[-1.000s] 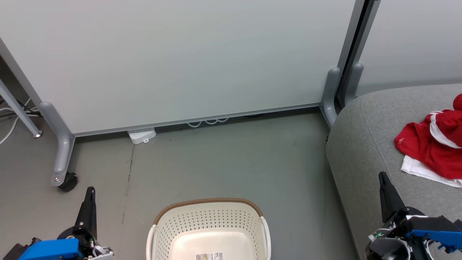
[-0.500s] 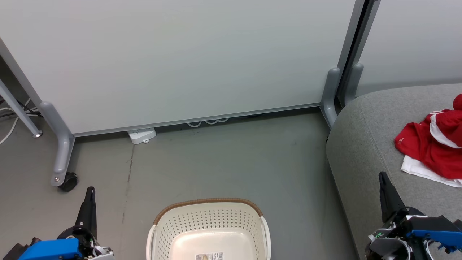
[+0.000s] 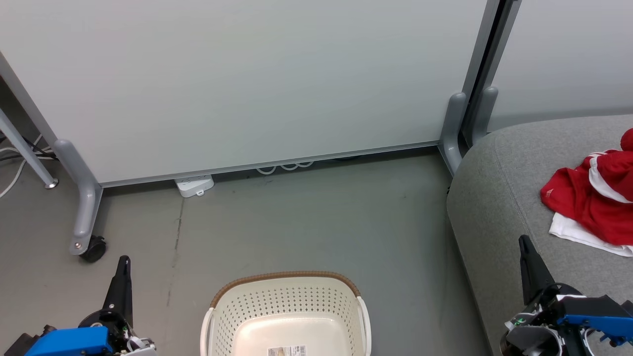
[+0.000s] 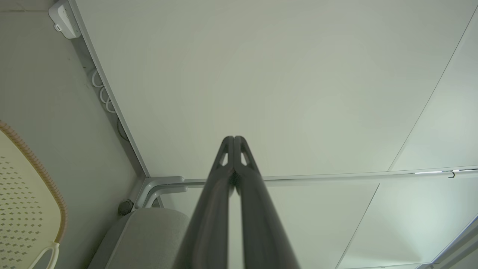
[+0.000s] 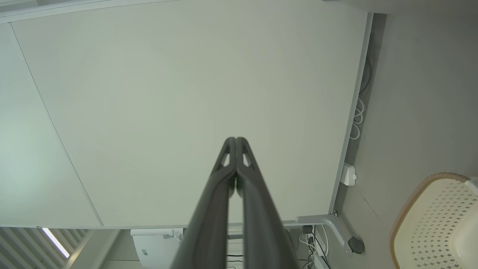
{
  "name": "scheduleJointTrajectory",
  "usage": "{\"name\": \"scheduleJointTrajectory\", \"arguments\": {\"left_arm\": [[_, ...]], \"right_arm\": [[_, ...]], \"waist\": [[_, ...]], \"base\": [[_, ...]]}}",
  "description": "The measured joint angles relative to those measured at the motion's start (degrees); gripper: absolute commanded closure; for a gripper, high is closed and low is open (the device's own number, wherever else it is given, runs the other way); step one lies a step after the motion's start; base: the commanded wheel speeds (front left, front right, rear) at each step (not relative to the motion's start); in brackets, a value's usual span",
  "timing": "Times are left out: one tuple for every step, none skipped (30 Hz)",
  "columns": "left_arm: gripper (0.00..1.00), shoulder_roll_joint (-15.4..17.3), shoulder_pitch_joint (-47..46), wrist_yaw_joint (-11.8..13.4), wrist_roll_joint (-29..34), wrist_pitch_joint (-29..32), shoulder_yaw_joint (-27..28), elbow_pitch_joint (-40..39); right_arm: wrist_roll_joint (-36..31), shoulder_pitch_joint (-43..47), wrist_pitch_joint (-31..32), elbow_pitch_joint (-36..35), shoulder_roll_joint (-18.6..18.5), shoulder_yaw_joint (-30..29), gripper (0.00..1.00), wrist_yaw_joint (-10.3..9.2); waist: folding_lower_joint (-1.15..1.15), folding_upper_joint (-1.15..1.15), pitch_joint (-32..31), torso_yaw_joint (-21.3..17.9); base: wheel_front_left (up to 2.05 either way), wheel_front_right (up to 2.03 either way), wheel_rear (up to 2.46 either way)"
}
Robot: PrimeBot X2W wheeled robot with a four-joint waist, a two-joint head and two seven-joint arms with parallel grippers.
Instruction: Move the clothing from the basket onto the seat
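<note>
The grey seat (image 3: 499, 198) filled the right side. The basket (image 3: 287, 273) stood near centre on the floor (image 3: 306, 222), its near half cut off and the visible part bare. The red clothing (image 3: 588, 202) lay on the seat, cropped at the right edge, so the job looked unfinished. The left pincer (image 3: 124, 260) and right pincer (image 3: 523, 241) were pressed together, empty.

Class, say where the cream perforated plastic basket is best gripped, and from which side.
Probably by the thin white side handle of the cream-white perforated plastic basket, coming from above on the right: it loops out clear of the upright wall.
</note>
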Motion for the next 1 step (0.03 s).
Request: {"name": "scheduleJointTrajectory", "arguments": {"left_arm": [[1.0, 0.0, 0.0, 0.0, 0.0, 0.0, 0.0, 0.0]], "right_arm": [[0.0, 0.0, 0.0, 0.0, 0.0, 0.0, 1.0, 0.0]], "waist": [[0.0, 0.0, 0.0, 0.0]], "base": [[0.0, 0.0, 0.0]]}}
